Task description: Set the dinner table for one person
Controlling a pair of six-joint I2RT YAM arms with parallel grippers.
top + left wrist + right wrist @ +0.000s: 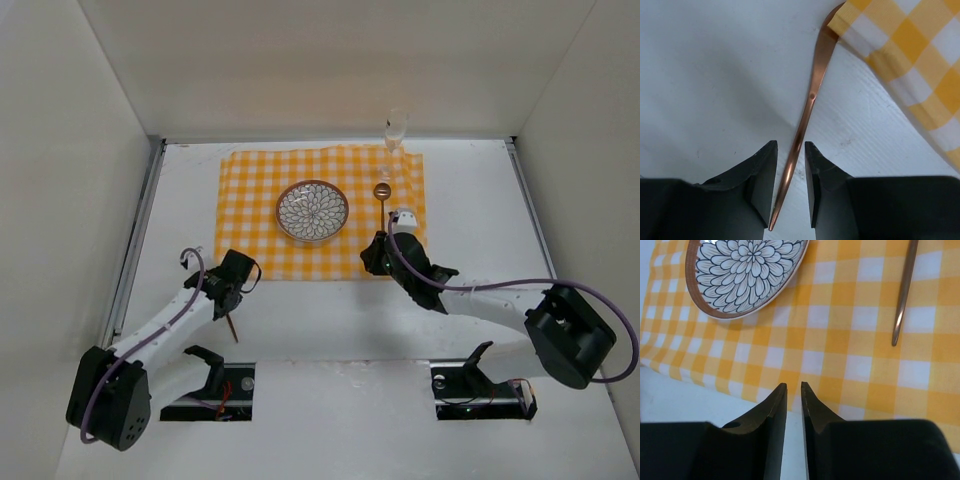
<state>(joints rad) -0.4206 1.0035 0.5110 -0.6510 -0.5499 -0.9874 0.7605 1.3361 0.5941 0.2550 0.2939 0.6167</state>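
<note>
My left gripper [790, 187], slightly parted, straddles the copper utensil handle [812, 95] beside the yellow-checked cloth [910, 65]; right gripper [793, 425] nearly closed, empty

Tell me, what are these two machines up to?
They are laying a place for one on the white table. A patterned plate sits on a yellow checked cloth, with a spoon to its right and a glass at the far corner. The left claw has a thin copper utensil between its fingers, its far end under the cloth's edge. The right claw hovers over the cloth, holding nothing.
</note>
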